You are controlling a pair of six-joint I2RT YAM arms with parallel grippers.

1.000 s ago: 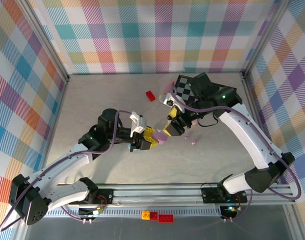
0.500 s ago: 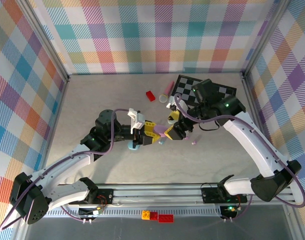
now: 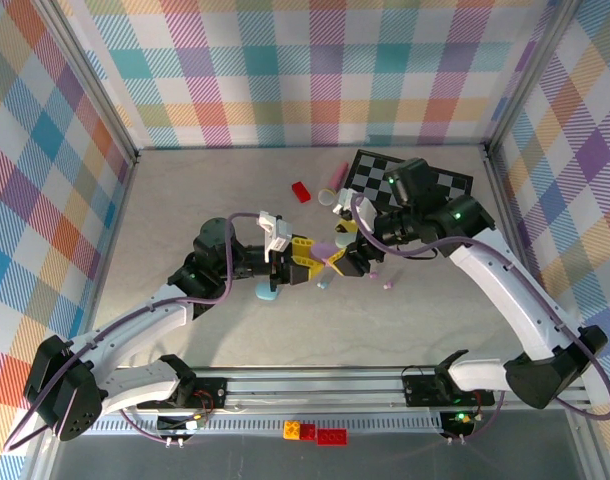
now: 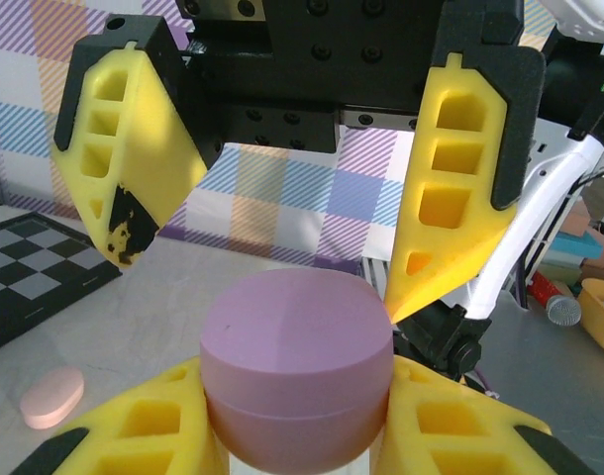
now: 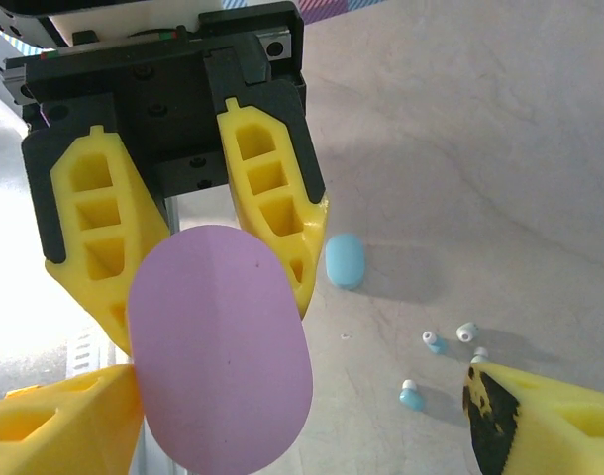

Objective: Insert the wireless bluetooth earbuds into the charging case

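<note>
A purple oval charging case [image 4: 296, 368] is clamped between the yellow fingers of my left gripper [image 4: 297, 374], which is shut on it above the table [image 3: 185, 200]. In the top view the case [image 3: 326, 250] hangs mid-table. My right gripper [image 5: 302, 384] is open, its two fingers [image 4: 451, 188] standing wide on either side of the case's upper end. Below on the table lie tiny earbuds: a teal one [image 5: 412, 397], another teal one [image 5: 433, 342] and a whitish one [image 5: 467, 332]. Small purple buds [image 3: 387, 286] lie farther right.
A light blue case [image 5: 346, 260] lies on the table under the left arm, seen in the top view as the blue case [image 3: 268, 292]. A pink case [image 4: 51, 396] and a red brick [image 3: 301, 191] sit near the checkerboard [image 3: 430, 180] at the back.
My left gripper has carried the purple case up and toward the right gripper, uncovering the blue case. The right gripper's fingers have spread wider and now straddle the purple case.
</note>
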